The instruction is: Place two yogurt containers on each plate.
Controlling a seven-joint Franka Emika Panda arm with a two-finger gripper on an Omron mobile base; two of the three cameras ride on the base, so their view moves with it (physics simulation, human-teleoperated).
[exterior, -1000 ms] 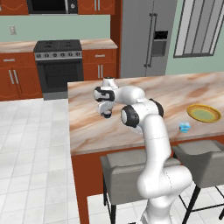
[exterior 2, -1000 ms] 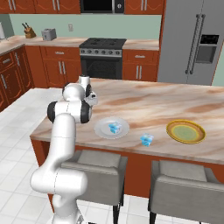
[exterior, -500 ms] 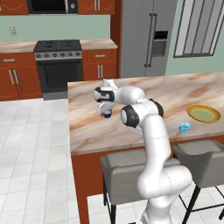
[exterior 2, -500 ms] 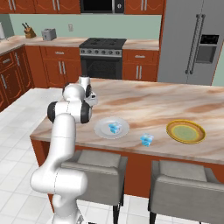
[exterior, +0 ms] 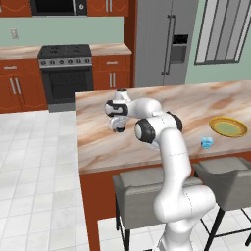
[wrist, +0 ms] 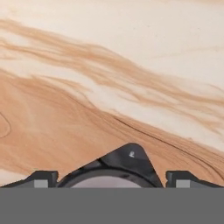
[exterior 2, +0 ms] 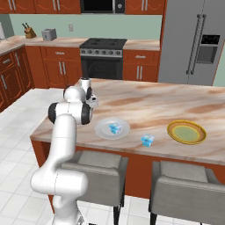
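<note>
1. Marble counter [exterior 2: 145, 103] carries everything.
2. Yellow-rimmed plate [exterior 2: 186, 132] lies bare; white-grey plate [exterior 2: 112, 128] holds one light blue cup [exterior 2: 115, 128], another light blue cup [exterior 2: 147, 140] between them.
3. Gripper [wrist: 112, 183] spread wide around dark cup [wrist: 114, 168], contact unclear, bottom edge cuts it off.

two plates are sitting on the counter [exterior 2: 145, 103]: one white-grey plate [exterior 2: 102, 131] just beside the gripper [exterior 2: 93, 102], and one yellow-rimmed plate [exterior 2: 186, 132] lying well apart from it. three yogurt containers are showing: one light blue cup [exterior 2: 115, 128] resting on the white-grey plate, one more light blue cup [exterior 2: 147, 140] standing between the plates, and one dark cup [wrist: 114, 171] sitting between the fingertips. two stools [exterior 2: 94, 163] are standing below.
</note>
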